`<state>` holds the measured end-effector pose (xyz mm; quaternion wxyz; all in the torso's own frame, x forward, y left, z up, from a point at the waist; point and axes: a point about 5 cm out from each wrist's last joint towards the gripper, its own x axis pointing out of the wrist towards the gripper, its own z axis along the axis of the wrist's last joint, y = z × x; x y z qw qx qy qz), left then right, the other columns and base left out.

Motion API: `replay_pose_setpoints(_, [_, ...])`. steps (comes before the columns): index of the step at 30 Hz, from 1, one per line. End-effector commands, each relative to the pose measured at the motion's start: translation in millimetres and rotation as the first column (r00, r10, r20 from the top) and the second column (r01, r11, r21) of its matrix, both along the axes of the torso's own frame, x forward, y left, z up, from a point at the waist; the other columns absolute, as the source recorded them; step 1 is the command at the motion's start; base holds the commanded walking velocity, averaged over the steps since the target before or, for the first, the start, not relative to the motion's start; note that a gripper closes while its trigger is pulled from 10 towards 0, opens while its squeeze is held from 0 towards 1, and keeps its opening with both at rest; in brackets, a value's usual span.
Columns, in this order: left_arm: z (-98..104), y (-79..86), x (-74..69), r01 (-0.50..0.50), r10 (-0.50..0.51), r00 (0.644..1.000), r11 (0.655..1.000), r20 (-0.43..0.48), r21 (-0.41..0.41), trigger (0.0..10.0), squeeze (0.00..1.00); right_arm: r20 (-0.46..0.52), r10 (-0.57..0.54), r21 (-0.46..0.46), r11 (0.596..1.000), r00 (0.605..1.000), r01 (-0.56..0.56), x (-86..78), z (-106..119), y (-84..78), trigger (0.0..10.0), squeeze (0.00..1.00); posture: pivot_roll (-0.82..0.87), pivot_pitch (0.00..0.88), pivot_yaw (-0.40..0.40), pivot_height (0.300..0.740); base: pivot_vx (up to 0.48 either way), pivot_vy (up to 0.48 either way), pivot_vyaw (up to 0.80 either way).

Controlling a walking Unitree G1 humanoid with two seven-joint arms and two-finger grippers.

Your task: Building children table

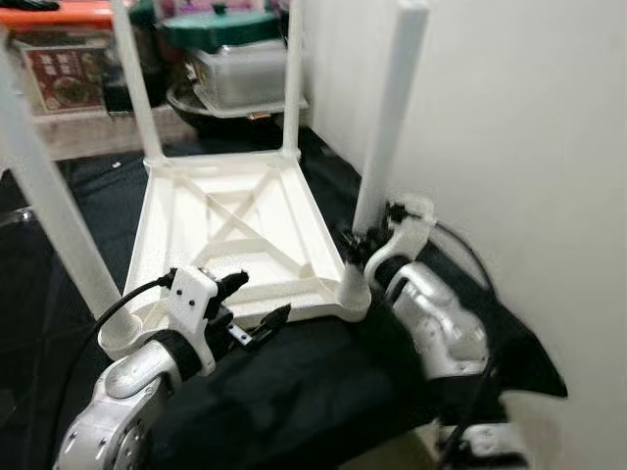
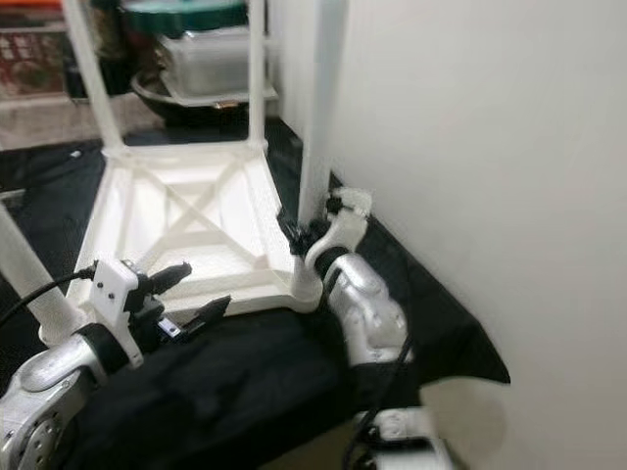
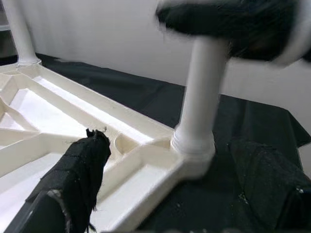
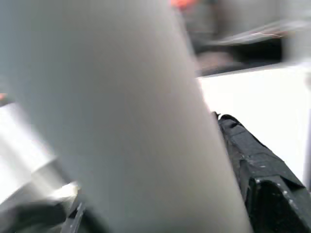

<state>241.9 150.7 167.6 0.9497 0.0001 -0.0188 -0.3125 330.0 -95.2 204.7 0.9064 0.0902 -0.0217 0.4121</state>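
Observation:
A white children's table point(image 1: 235, 225) lies upside down on a black cloth point(image 1: 323, 392), with its legs pointing up. My right gripper point(image 1: 361, 240) is shut around the base of the near right leg point(image 1: 392, 117), just above its corner socket. In the right wrist view that leg point(image 4: 121, 121) is very close, with one black finger point(image 4: 252, 165) beside it. My left gripper point(image 1: 263, 296) is open and holds nothing. It hovers at the table's near edge, between the two near legs. The near left leg point(image 1: 49, 196) and the two far legs point(image 1: 292, 78) stand in their corners.
A white wall point(image 1: 529, 147) runs close along the right side. Behind the table stand stacked plastic containers point(image 1: 240, 69), a metal bowl and a box with an orange lid point(image 1: 69, 59). The cloth ends near the front right.

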Motion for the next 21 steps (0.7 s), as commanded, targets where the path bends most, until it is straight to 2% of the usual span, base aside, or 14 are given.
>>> replay_pose_setpoints(1, [-2,1.2,-1.0,0.006,-0.006,1.0,1.0,-0.021,0.002,10.0,0.0,0.044,0.205,0.021,0.978,0.978,-0.206,-12.5,9,27.6,10.0,0.0,0.03,0.0,-0.046,0.74,0.0,0.0,0.0])
replay_pose_setpoints(5, [-3,2.1,-1.8,0.001,-0.001,1.0,1.0,-0.02,0.005,10.0,0.0,0.025,0.44,-0.138,0.891,0.898,-0.433,-28.6,-10,21.5,10.0,0.0,0.05,0.0,-0.066,0.74,0.0,0.0,0.0])
replay_pose_setpoints(6, [-3,2.7,-2.5,-0.005,0.005,1.0,1.0,-0.019,0.006,10.0,0.0,-0.036,0.41,-0.205,0.89,0.911,-0.408,-22.7,-26,22.0,0.0,0.0,0.05,0.0,-0.072,0.74,0.0,0.0,0.0])
replay_pose_setpoints(9, [-4,2.5,-3.5,-0.01,0.011,1.0,1.0,-0.018,0.005,10.0,0.0,-0.088,0.255,-0.249,0.93,0.963,-0.269,-8.0,-39,22.0,0.0,0.0,0.05,0.0,-0.079,0.74,0.0,0.0,0.0])
replay_pose_setpoints(10, [-4,2.5,-5.0,-0.015,0.015,1.0,1.0,-0.018,0.003,10.0,0.0,-0.114,-0.139,-0.274,0.956,0.984,0.103,19.0,-47,10.9,0.0,0.0,0.06,0.0,-0.082,0.74,0.0,0.0,0.0])
replay_pose_setpoints(11, [-4,2.5,-5.0,-0.015,0.015,1.0,1.0,-0.018,0.003,10.0,0.0,-0.114,-0.139,-0.274,0.956,0.984,0.103,19.0,-47,10.9,0.0,0.0,0.06,0.0,-0.082,0.74,0.0,0.0,0.0])
replay_pose_setpoints(12, [-4,2.4,-6.2,-0.019,0.019,1.0,1.0,-0.019,0.001,10.0,0.0,-0.15,-0.523,-0.293,0.834,0.839,0.467,35.3,-55,-13.5,0.0,0.0,0.06,0.0,-0.078,0.74,0.0,0.0,0.0])
replay_pose_setpoints(14, [-4,2.4,-6.2,-0.019,0.019,1.0,1.0,-0.019,0.001,10.0,0.0,-0.15,-0.523,-0.293,0.834,0.839,0.467,35.3,-55,-13.5,0.0,0.0,0.06,0.0,-0.078,0.74,0.0,0.0,0.0])
replay_pose_setpoints(15, [-5,2.6,-6.7,-0.022,0.022,1.0,1.0,-0.02,0.002,10.0,0.0,-0.163,-0.724,-0.322,0.681,0.671,0.657,37.3,-62,-33.9,0.0,0.0,0.06,0.0,-0.078,0.74,0.0,0.0,0.0])
replay_pose_setpoints(17, [-5,2.6,-6.7,-0.022,0.022,1.0,1.0,-0.02,0.002,10.0,0.0,-0.163,-0.724,-0.322,0.681,0.671,0.657,37.3,-62,-33.9,0.0,0.0,0.06,0.0,-0.078,0.74,0.0,0.0,0.0])
replay_pose_setpoints(18, [-4,2.4,-6.2,-0.015,0.016,1.0,1.0,-0.019,0.002,10.0,0.0,-0.178,-0.776,-0.337,0.625,0.605,0.704,27.8,-64,-36.7,0.0,0.0,0.05,0.0,-0.067,0.74,0.0,0.0,0.0])
replay_pose_setpoints(19, [-4,2.4,-5.0,-0.008,0.008,1.0,1.0,-0.018,0.004,10.0,0.0,-0.192,-0.705,-0.283,0.705,0.682,0.65,17.3,-58,-20.9,10.0,0.0,0.04,0.0,-0.057,0.74,0.0,0.0,0.0])
replay_pose_setpoints(20, [-4,2.3,-3.6,-0.001,0.002,1.0,1.0,-0.018,0.006,10.0,0.0,-0.164,-0.589,-0.199,0.805,0.791,0.558,9.0,-46,-4.6,10.0,0.0,0.02,0.0,-0.048,0.74,0.0,0.0,0.0])
replay_pose_setpoints(21, [-4,0.8,-2.3,0.008,-0.008,1.0,1.0,-0.017,0.006,10.0,0.0,-0.13,-0.444,-0.12,0.895,0.887,0.43,4.5,-34,6.1,10.0,0.6,0.02,0.0,-0.046,0.74,0.0,0.0,0.0])
